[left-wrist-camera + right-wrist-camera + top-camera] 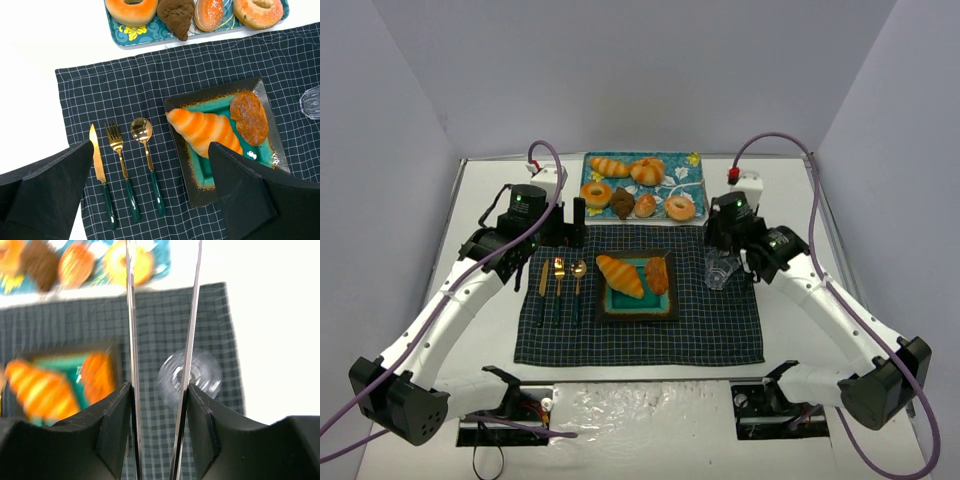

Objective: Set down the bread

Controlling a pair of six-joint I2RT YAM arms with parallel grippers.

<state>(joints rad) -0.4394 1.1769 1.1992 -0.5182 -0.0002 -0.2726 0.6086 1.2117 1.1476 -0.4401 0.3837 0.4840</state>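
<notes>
A striped croissant (620,276) (205,131) and a brown bread piece (658,275) (249,117) lie on the dark square plate (636,313) (188,175) with a teal centre. My right gripper (723,243) (160,390) is shut on thin metal tongs (131,315). The tong blades point down beside the plate, over a clear glass (720,270) (202,377), and hold nothing. My left gripper (565,228) (151,146) hangs open above the cutlery, nothing between its fingers.
A blue patterned tray (692,160) (150,35) with several more breads and donuts stands at the back. A gold knife (544,280), fork (559,283) and spoon (578,280) lie left of the plate on the dark checked placemat (720,335).
</notes>
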